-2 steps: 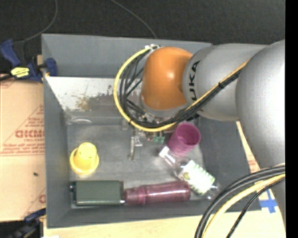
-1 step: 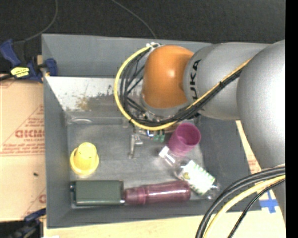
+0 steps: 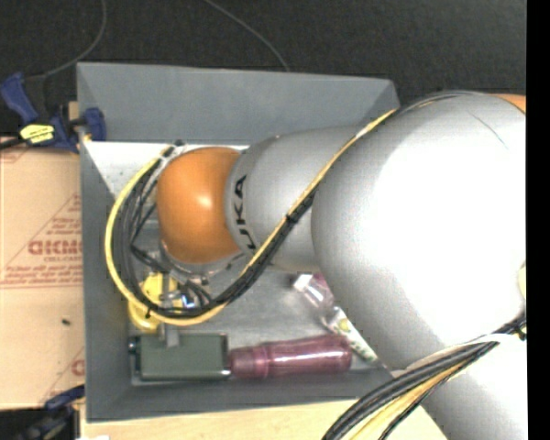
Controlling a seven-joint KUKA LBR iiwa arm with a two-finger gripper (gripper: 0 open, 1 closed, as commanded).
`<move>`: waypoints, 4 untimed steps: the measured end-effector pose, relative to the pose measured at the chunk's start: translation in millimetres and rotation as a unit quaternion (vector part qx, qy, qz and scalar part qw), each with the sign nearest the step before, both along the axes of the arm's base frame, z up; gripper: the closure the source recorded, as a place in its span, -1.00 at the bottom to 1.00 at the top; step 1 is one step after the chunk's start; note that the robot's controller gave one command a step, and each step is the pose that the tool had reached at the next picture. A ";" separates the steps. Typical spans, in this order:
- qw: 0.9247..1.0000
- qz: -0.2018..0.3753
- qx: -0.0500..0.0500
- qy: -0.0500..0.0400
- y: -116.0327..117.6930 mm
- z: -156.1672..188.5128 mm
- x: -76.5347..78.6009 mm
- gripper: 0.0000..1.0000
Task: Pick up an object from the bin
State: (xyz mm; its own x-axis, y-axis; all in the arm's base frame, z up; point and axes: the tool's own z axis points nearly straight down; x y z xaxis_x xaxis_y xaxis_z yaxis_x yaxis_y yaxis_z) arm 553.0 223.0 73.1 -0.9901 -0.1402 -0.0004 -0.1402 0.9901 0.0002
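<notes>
Just above the left end of the dark grey-green rectangular block (image 3: 180,357) lies a small bright yellow thing (image 3: 152,291), rounded where it shows, glossy like plastic. Most of it is hidden, so its full shape cannot be made out. It lies well towards the left wall of the grey metal bin (image 3: 99,337), near the corner where the block lies.

The gripper (image 3: 174,297) hangs directly above the block's left half, just beside the yellow thing and possibly touching it; the view does not settle this. It sits under the rounded orange cover (image 3: 195,204) of the wrist, and a loop of black and yellow cables (image 3: 119,246) sweeps round it. Whether the gripper is wide, narrow or closed on anything cannot be told, and nothing is seen held in it.

Touching the block's right end, a maroon cylinder (image 3: 290,357) lies on its side in line with it. Up and right of the block, beyond the cylinder, a clear crumpled plastic packet (image 3: 323,302) shows from under the silver arm (image 3: 385,246).
</notes>
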 end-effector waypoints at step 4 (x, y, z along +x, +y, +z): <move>0.948 0.318 0.001 -0.006 -8.1 1.6 43.6 1.00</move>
State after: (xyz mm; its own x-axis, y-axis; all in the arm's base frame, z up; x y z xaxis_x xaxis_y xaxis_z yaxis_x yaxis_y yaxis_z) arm 596.6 214.9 74.7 -0.7058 -0.7083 -0.0122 -0.7084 0.7059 -0.0024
